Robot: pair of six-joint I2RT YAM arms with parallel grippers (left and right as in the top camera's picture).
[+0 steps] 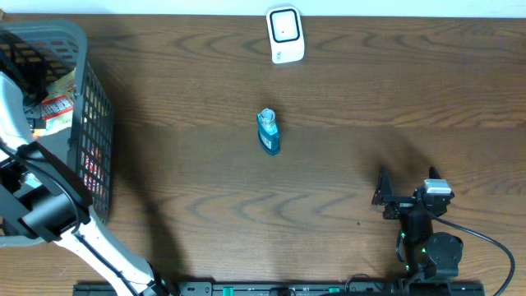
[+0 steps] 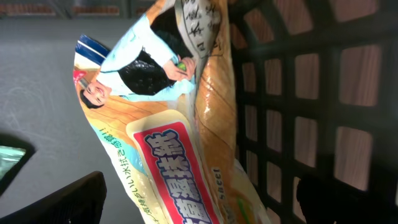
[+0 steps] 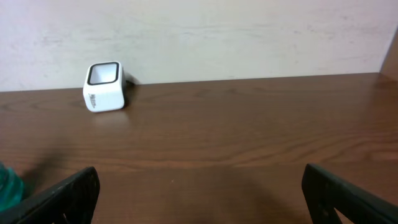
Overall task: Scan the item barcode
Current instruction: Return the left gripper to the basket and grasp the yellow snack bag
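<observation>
Two wide-open grippers hold nothing: the left gripper (image 2: 199, 208) hovers over a snack packet (image 2: 161, 124) inside the basket (image 1: 90, 123) (at far left), while the right gripper (image 3: 202, 199) is raised at front right. The blue bottle (image 1: 269, 131) is in the middle of the table (image 1: 164, 164), well apart from the scanner (image 1: 285, 34).

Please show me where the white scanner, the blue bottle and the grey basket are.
white scanner (image 1: 285, 31), overhead view, middle of its face.
blue bottle (image 1: 269, 136), overhead view, on its body.
grey basket (image 1: 66, 33), overhead view, on its rim.
</observation>
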